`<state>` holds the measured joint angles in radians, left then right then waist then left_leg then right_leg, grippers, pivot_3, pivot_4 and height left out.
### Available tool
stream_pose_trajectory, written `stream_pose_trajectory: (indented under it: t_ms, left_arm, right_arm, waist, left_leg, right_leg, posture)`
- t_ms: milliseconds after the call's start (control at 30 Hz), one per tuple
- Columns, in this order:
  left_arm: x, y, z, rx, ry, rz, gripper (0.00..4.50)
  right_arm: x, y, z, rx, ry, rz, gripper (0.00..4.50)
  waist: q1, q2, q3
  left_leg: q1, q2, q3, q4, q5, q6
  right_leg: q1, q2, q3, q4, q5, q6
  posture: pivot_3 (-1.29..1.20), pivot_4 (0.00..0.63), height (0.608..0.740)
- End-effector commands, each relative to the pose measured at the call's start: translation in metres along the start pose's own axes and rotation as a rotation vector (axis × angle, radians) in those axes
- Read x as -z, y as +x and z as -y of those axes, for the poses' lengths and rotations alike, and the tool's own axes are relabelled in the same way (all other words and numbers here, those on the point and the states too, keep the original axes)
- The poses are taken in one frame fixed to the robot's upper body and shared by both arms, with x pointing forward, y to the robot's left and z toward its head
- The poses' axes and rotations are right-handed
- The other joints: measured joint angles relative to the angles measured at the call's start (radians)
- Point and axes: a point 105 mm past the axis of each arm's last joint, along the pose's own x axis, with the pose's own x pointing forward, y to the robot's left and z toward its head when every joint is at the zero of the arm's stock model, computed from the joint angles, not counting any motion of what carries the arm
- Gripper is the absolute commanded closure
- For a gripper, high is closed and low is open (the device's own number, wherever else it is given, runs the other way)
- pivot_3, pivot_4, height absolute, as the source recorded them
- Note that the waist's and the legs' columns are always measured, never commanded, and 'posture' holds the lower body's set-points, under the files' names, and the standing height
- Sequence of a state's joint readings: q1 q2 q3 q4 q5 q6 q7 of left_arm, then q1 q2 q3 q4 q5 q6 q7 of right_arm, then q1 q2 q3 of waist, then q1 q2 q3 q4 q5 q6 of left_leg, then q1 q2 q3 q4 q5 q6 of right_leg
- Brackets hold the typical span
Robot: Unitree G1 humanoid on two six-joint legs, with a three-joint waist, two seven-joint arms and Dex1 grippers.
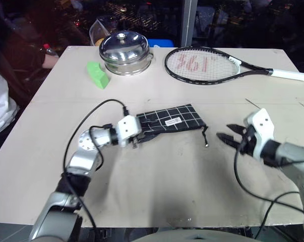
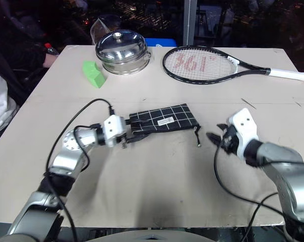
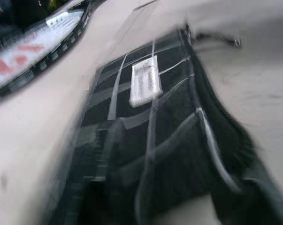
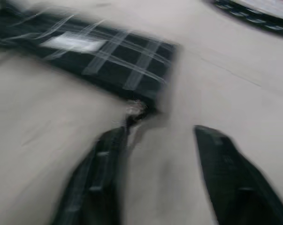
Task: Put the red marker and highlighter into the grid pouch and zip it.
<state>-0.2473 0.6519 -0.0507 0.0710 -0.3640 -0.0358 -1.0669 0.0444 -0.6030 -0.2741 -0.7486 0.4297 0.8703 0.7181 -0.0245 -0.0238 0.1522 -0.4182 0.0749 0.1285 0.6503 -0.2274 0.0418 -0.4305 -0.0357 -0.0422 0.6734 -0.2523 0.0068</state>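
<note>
Grid pouch [image 1: 169,121] — flat at table centre, long axis left to right, cord end toward the right gripper [image 1: 229,133], fingers spread, empty, a little apart. Left gripper [image 1: 136,139] at the opposite end — grip unclear, nearer.

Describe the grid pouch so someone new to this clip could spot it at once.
On the beige table, look to the middle, nearer the robot than the tennis racket and the steel lidded pot. The grid pouch lies flat there: black fabric crossed by white lines, with a small white label, the only checked thing present.
</note>
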Motion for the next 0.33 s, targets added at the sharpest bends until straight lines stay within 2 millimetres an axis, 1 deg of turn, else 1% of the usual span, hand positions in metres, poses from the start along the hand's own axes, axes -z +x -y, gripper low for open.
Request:
stream_pose_trajectory:
  t_ms: [33,67,167,200,267,333]
  left_arm:
    - [-0.017,-0.041,0.016,-0.017,-0.185,0.021,0.88]
    - [-0.016,-0.05,0.022,-0.029,-0.229,0.007,0.88]
    - [-0.014,-0.075,0.031,-0.094,-0.28,-0.051,0.88]
    - [-0.013,-0.082,0.034,-0.111,-0.283,-0.071,0.88]
    - [-0.01,-0.091,0.042,-0.129,-0.3,-0.103,0.88]
    - [-0.008,-0.097,0.047,-0.134,-0.327,-0.111,0.88]
  right_arm:
    - [-0.014,-0.038,-0.002,0.002,-0.126,0.093,0.43]
    - [-0.011,-0.047,-0.002,0.005,-0.139,0.087,0.03]
    - [0.002,-0.072,-0.003,0.041,-0.171,0.059,0.03]
    - [0.006,-0.079,-0.004,0.046,-0.182,0.043,0.03]
    - [0.014,-0.089,-0.008,0.055,-0.192,0.018,0.03]
    - [0.018,-0.092,-0.008,0.071,-0.188,0.016,0.03]
  waist:
    - [-0.003,-0.001,0.0]
    - [-0.003,-0.001,0.0]
    - [0.006,0.0,0.0]
    - [0.011,0.0,0.0]
    - [0.016,-0.001,0.0]
    - [0.016,-0.001,0.0]
  left_leg:
    - [0.001,0.0,-0.001,0.0,0.0,0.0]
    - [0.002,0.001,-0.001,-0.001,0.0,0.0]
    - [0.003,0.001,-0.001,0.0,0.0,-0.001]
    - [0.004,0.001,-0.001,0.0,0.0,-0.001]
    - [0.004,0.0,-0.001,0.001,-0.001,-0.002]
    - [0.004,0.0,-0.001,0.001,-0.003,-0.005]
  right_leg:
    - [0.001,0.0,0.0,0.0,0.0,0.0]
    - [0.001,0.0,-0.001,0.0,0.0,0.0]
    - [0.003,-0.002,-0.001,0.0,-0.001,0.0]
    - [0.003,-0.002,-0.002,0.0,-0.002,-0.002]
    - [0.003,-0.003,-0.002,-0.001,-0.003,-0.004]
    - [0.003,-0.004,-0.002,-0.001,-0.003,-0.004]
  posture:
    - [0.0,0.15,0.74]
    - [0.0,0.15,0.74]
    - [0.0,0.15,0.74]
    - [0.0,0.15,0.74]
    - [0.0,0.15,0.74]
    - [0.0,0.15,0.74]
